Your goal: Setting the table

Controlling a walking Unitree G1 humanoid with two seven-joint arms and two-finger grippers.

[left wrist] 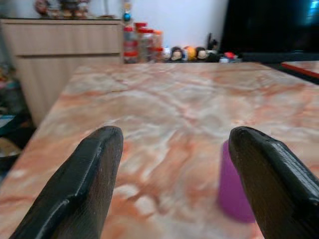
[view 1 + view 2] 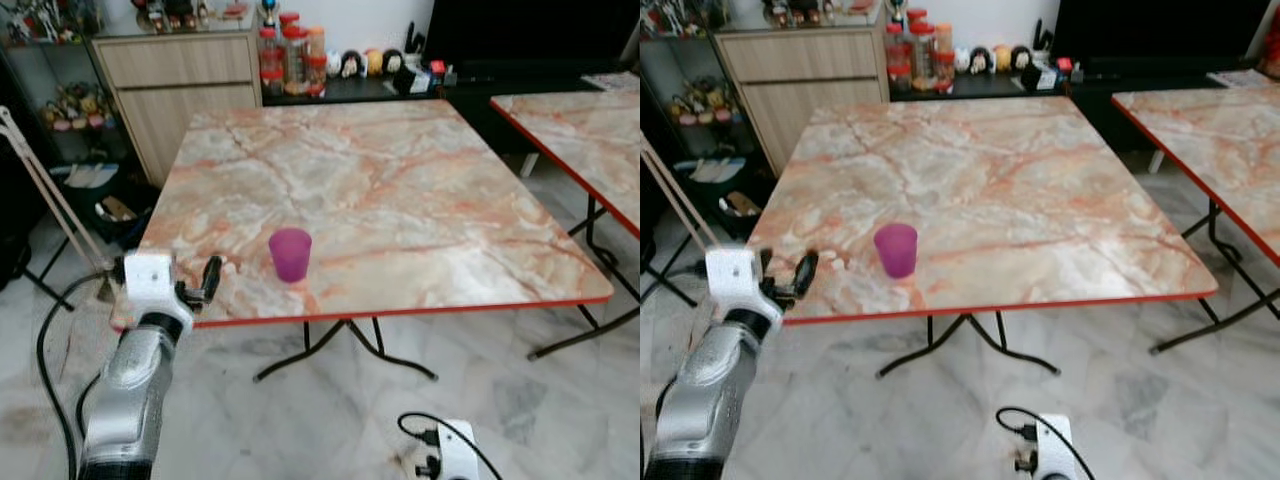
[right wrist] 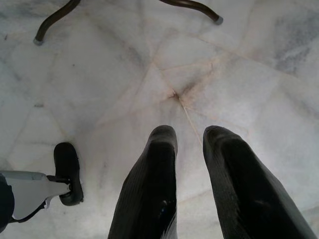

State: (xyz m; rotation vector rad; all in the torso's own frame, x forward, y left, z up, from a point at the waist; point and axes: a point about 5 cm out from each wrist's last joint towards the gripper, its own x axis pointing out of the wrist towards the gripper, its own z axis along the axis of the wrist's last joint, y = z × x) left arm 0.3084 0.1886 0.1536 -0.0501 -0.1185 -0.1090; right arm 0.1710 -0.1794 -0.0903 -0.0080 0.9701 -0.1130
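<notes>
A purple cup (image 2: 290,254) stands upright near the front left edge of the marble-patterned table (image 2: 400,180). My left gripper (image 2: 200,285) is raised at the table's front left corner, just left of the cup and level with it. It is open and holds nothing. In the left wrist view the cup (image 1: 234,191) sits ahead, close to one finger (image 1: 269,174), not between the two. My right gripper (image 3: 189,137) hangs down over the marble floor, its fingers close together and empty.
A second marble table (image 2: 590,130) stands to the right across a gap. A wooden cabinet (image 2: 180,90) and several jars (image 2: 290,55) stand behind. A thin folding stand (image 2: 40,190) leans at the left. Black table legs (image 2: 345,350) spread over the floor.
</notes>
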